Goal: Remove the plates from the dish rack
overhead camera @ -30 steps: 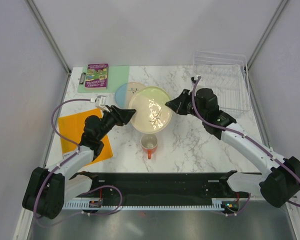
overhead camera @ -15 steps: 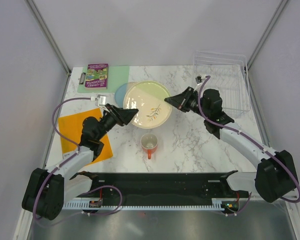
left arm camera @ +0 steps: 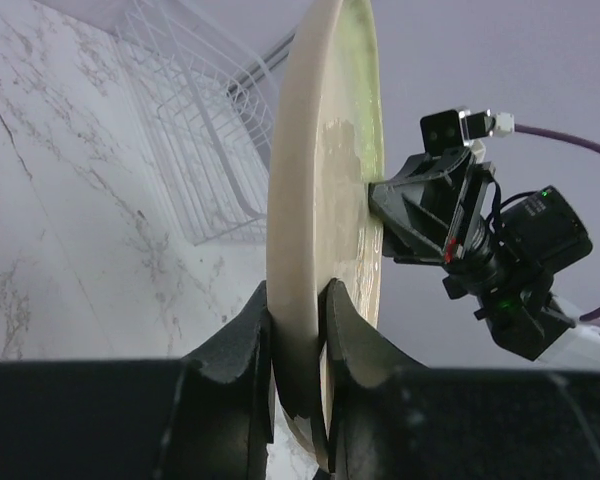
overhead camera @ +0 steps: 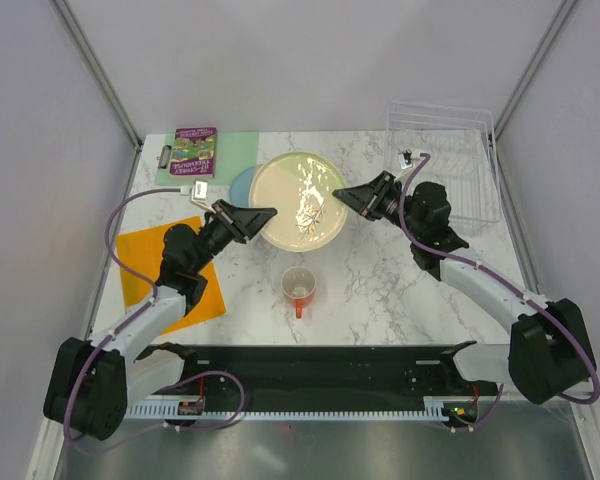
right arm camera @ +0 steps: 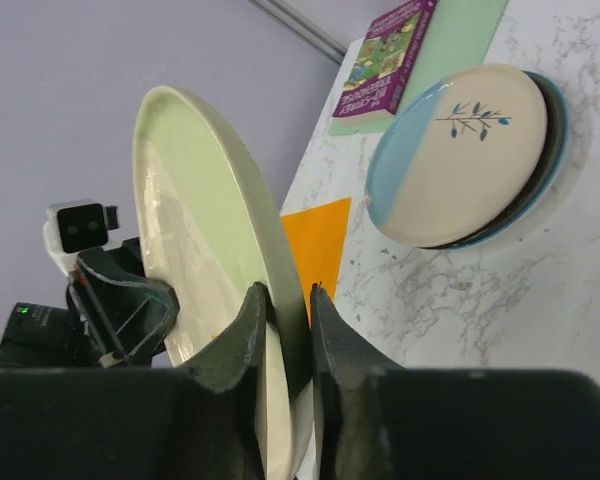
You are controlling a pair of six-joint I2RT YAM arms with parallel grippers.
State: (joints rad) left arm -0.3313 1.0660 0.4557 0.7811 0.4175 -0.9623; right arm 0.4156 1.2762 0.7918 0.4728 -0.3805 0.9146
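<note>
A pale yellow-green and cream plate (overhead camera: 300,200) is held above the table between both grippers, over the middle of the marble top. My left gripper (overhead camera: 263,213) is shut on its left rim, as the left wrist view (left arm camera: 298,320) shows. My right gripper (overhead camera: 340,197) is shut on its right rim, as the right wrist view (right arm camera: 285,310) shows. A stack of plates (overhead camera: 242,183), topped by a blue and cream one with a sprig (right arm camera: 460,160), lies on the table just behind and left of it. The wire dish rack (overhead camera: 450,160) stands at the far right, and I see no plate in it.
An orange-red mug (overhead camera: 298,287) stands on the table near the front of the held plate. An orange mat (overhead camera: 170,270) lies at the left. A green mat (overhead camera: 235,150) with a purple book (overhead camera: 193,150) lies at the far left.
The plate has stayed nearly in place. The plate's tilt has changed. The right grip has held, and the left gripper has closed on the plate.
</note>
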